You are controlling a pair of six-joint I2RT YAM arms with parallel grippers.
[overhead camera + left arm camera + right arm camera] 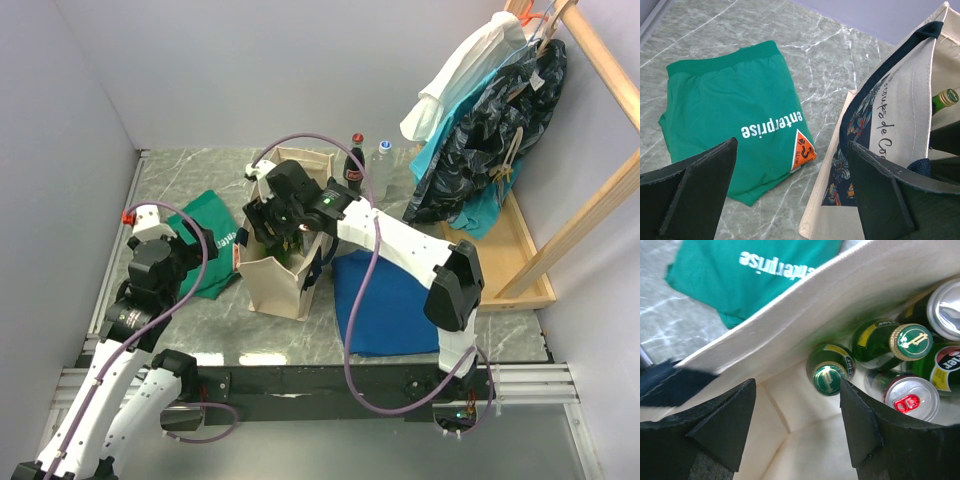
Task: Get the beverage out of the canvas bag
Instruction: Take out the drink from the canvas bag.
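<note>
Boxy canvas bag (272, 287) w/ green glass bottles (829, 374), silver-top cans (906, 399) inside

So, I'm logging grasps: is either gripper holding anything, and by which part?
Nothing is held. The right gripper is open above the bottles in the canvas bag, gripping none; the left gripper is open beside the bag.

Bright even light, soft shadows, glare on can lid (950, 302), foreground blurred

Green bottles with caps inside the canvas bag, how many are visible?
2: the green-capped bottle by the canvas bag wall, the gold-capped bottle right of it. More may be hidden.
</note>
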